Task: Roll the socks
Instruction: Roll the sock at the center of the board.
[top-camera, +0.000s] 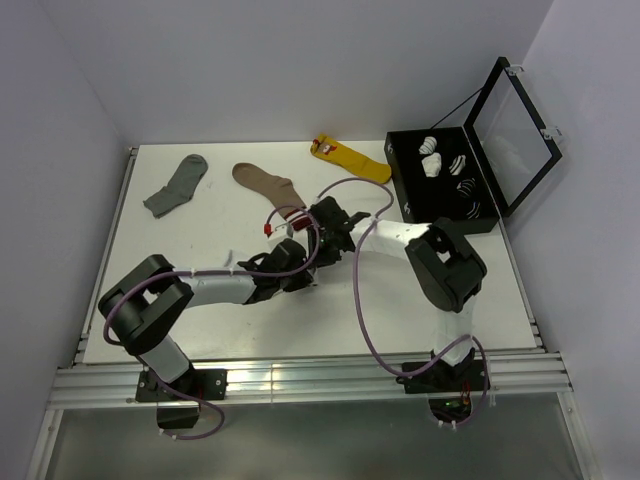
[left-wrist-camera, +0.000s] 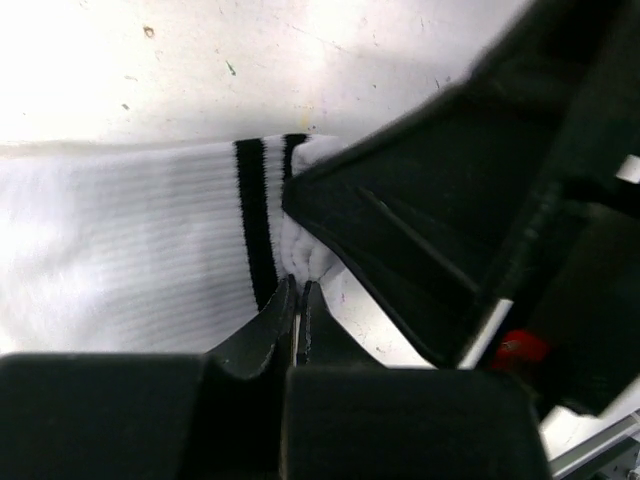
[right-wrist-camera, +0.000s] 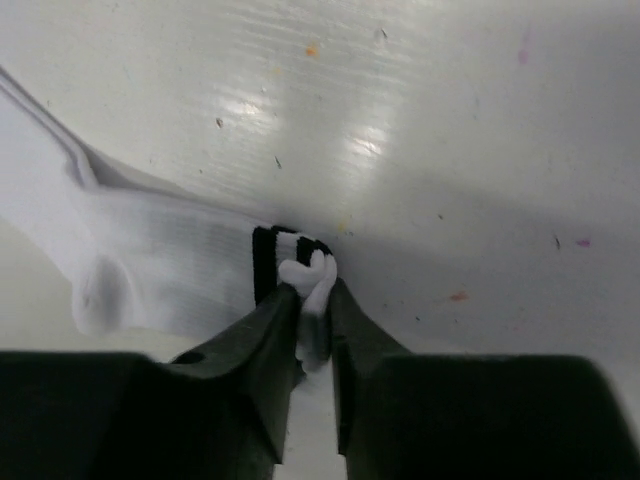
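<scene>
White desk (top-camera: 200, 320), surface scuffed and speckled, carrying loose socks and one box.
Far left: grey sock (top-camera: 176, 186), lying flat. Next to it toward centre: brown sock (top-camera: 268, 186), angled toward mid-desk. Far edge, centre: yellow sock (top-camera: 350, 158). Far right: black box (top-camera: 410, 205), lid raised. Mid-desk, clear only in the wrist views: striped white sock (left-wrist-camera: 130, 240), body flat on the surface, two dark bands near the cuff.

No text, brand, number or sign was legible in any view. White marks on the black box (top-camera: 405, 190) and a red tag on the yellow sock (top-camera: 352, 160) were too small to read.
</scene>
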